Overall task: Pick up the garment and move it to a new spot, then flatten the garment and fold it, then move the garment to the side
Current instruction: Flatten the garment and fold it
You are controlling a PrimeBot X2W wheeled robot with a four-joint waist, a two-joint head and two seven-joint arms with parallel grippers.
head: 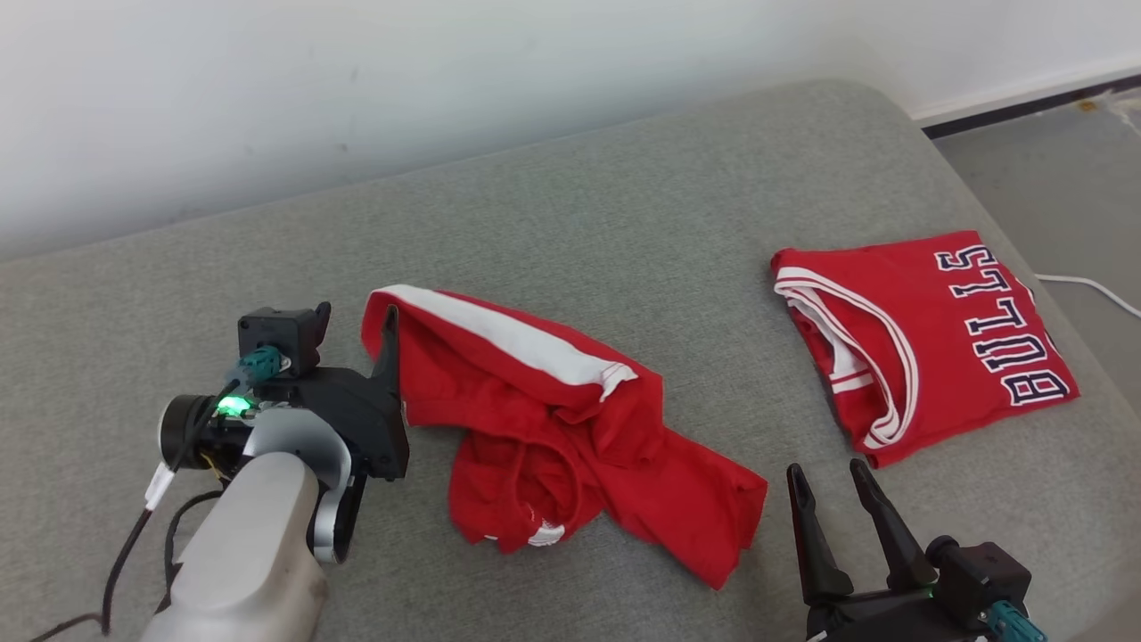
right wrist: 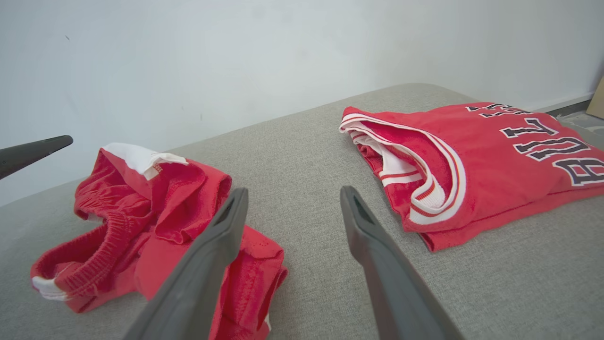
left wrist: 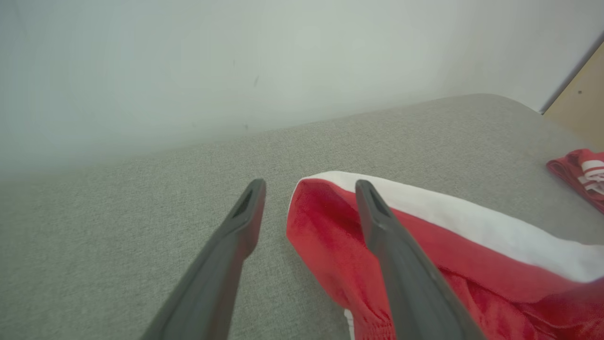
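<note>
The garment (head: 570, 428) is a crumpled pair of red shorts with a white side stripe, lying mid-cushion. My left gripper (head: 385, 343) is at its left end, open and low over the surface. In the left wrist view (left wrist: 311, 189) the garment's upper corner (left wrist: 448, 245) lies loose between the spread fingers, with one finger crossing over the cloth. My right gripper (head: 827, 473) stands open just right of the garment's lower edge, holding nothing. From the right wrist view (right wrist: 293, 193) the garment (right wrist: 155, 212) lies to the left, partly behind one finger.
A folded red jersey (head: 927, 339) with dark lettering lies on the right of the grey cushion (head: 624, 223), also seen in the right wrist view (right wrist: 472, 160). A white wall runs behind. The floor (head: 1052, 178) and a white cable (head: 1087, 285) lie past the cushion's right edge.
</note>
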